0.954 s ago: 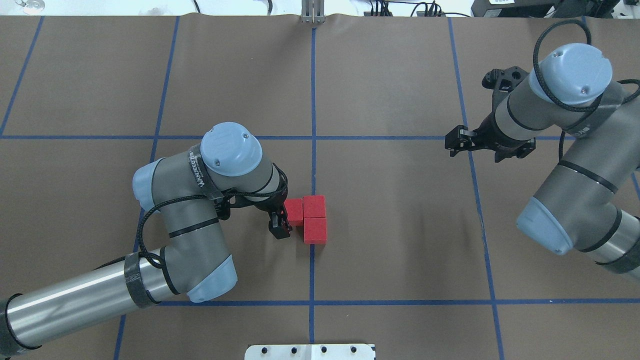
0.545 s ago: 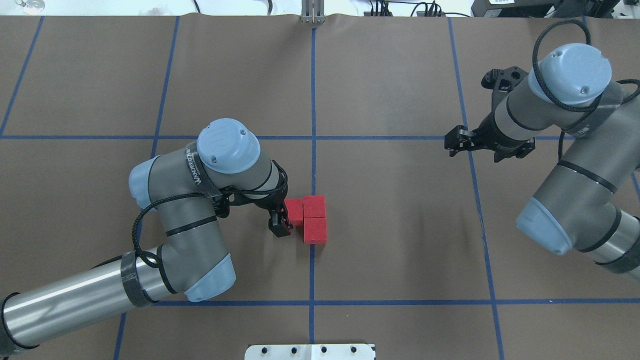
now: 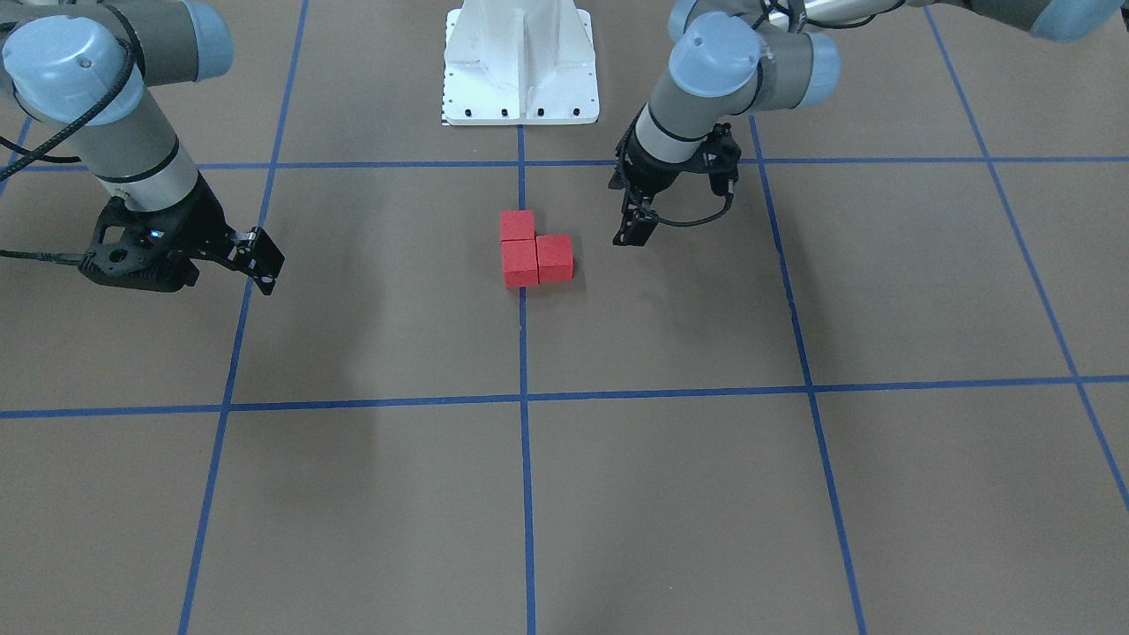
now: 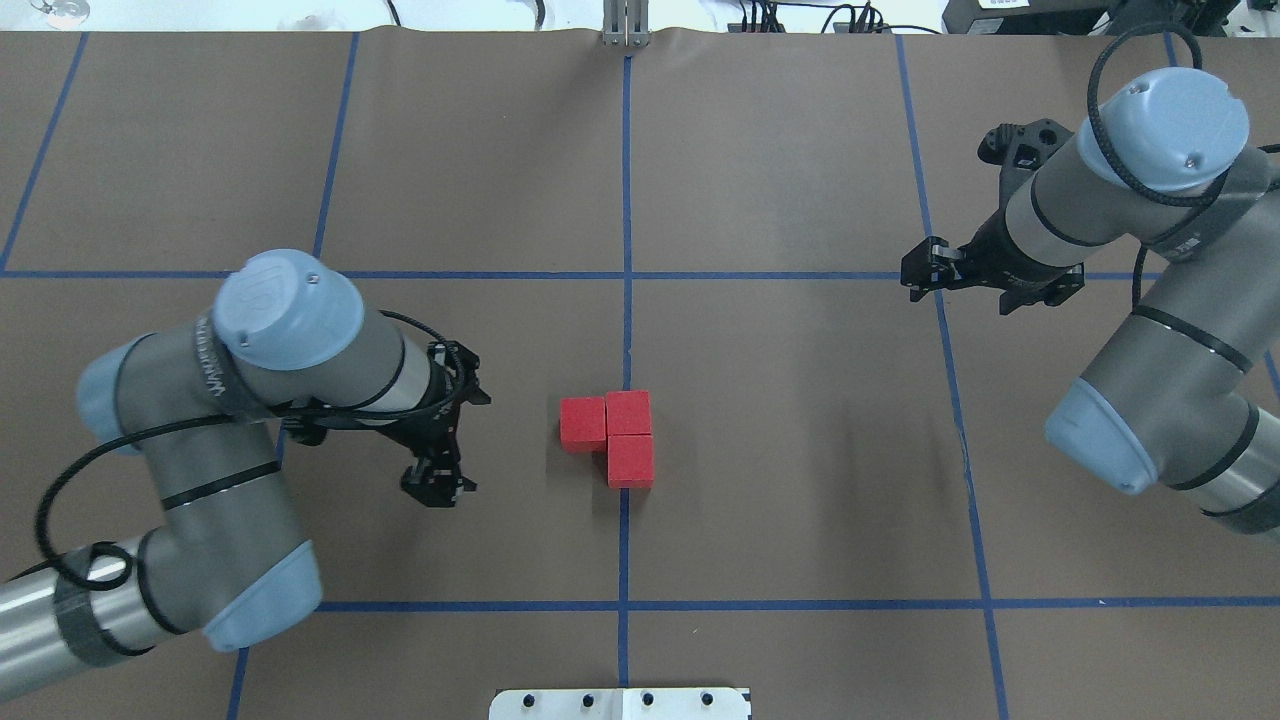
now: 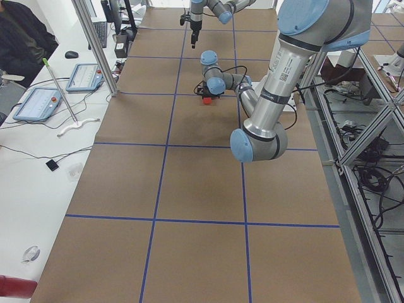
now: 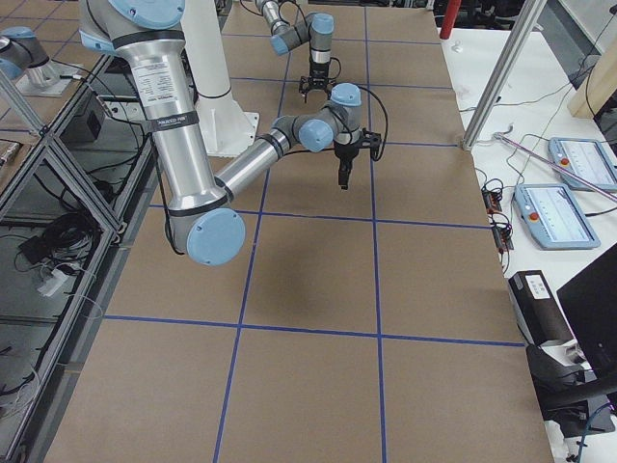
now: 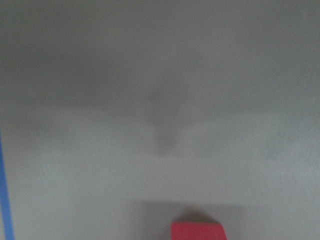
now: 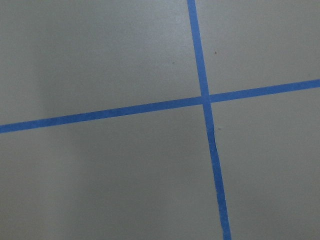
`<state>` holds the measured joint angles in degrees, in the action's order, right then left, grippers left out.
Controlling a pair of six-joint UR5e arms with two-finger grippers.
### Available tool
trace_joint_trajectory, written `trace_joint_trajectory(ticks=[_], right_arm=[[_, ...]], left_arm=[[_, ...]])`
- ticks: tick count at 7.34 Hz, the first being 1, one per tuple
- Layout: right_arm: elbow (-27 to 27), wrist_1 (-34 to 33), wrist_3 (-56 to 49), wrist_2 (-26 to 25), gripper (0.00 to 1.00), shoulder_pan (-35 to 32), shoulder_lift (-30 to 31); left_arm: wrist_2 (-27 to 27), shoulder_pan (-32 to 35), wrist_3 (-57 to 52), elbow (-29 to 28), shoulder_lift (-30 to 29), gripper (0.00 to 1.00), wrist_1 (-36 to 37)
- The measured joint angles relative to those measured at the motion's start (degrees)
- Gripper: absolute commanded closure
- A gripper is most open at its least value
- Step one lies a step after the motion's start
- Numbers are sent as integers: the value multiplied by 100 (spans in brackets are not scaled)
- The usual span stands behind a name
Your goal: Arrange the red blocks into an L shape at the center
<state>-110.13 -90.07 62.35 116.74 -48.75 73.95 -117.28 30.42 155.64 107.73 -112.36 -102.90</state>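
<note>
Three red blocks (image 4: 608, 430) lay on the table (image 4: 800, 480), all matching cubes, touching one another in one cluster. Two robot arms were there, one left arm (image 4: 250, 380) and one right arm (image 4: 1130, 200), each carrying one gripper: the left gripper (image 4: 437, 482) and the right gripper (image 4: 918, 276), two in all. One white base plate (image 3: 520, 62) stood at the table's edge. At the table's side, two tablets (image 5: 60, 88) were counted.

Brown table (image 4: 800, 150) (blue grid tape (image 4: 627, 200)), white side benches (image 5: 38, 158)
</note>
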Motion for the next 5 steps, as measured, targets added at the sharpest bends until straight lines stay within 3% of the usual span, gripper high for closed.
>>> trace_joint_trajectory(ticks=[2, 5], right_arm=[[1, 5, -429, 372, 1, -473, 174], [46, -1, -2021, 1173, 1, -1624, 721]], left_arm=[[-41, 276, -1992, 833, 1289, 0, -58], [-203, 1422, -5622, 1007, 2687, 0, -721]])
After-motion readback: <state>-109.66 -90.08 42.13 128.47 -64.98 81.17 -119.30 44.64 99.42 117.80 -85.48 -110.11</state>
